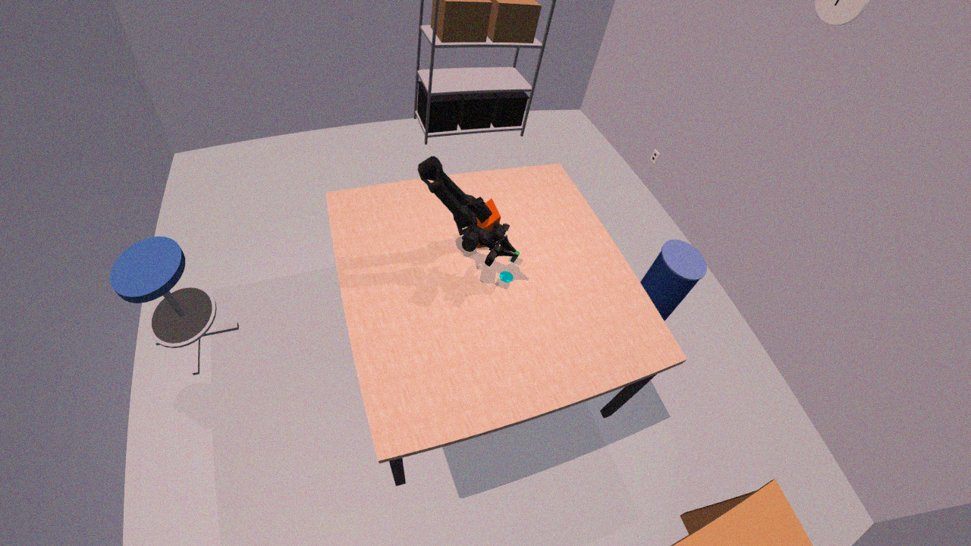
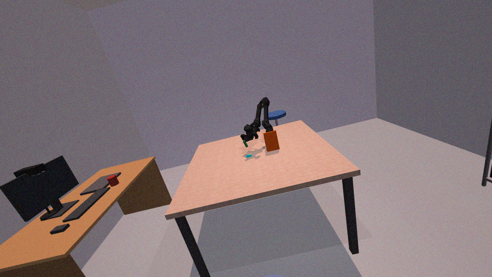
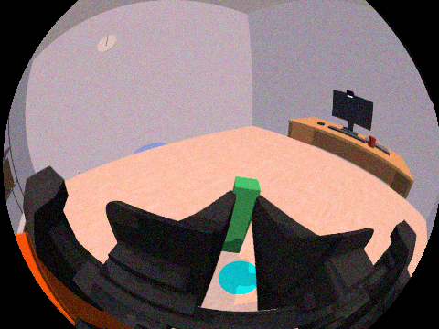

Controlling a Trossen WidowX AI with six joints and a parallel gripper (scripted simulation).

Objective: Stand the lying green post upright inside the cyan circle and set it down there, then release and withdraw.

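The green post (image 1: 516,253) (image 2: 245,143) (image 3: 242,214) is held between the fingertips of my gripper (image 2: 244,140) (image 3: 243,198). The gripper is shut on it. In the exterior view the post hangs above the table, tilted somewhat from upright, with its lower end free. The cyan circle (image 1: 506,277) (image 2: 248,156) (image 3: 237,278) lies flat on the table, below the post and a little apart from it in the top and exterior views. In the wrist view the circle shows between the fingers, its right edge hidden by the right finger.
An orange block (image 1: 491,212) (image 2: 271,141) stands on the wooden table (image 1: 516,359) (image 2: 275,172) beside the arm; its edge shows in the wrist view (image 3: 27,251). Shadows of the arm fall across the table around the circle. A desk (image 2: 134,172) stands apart from the table.
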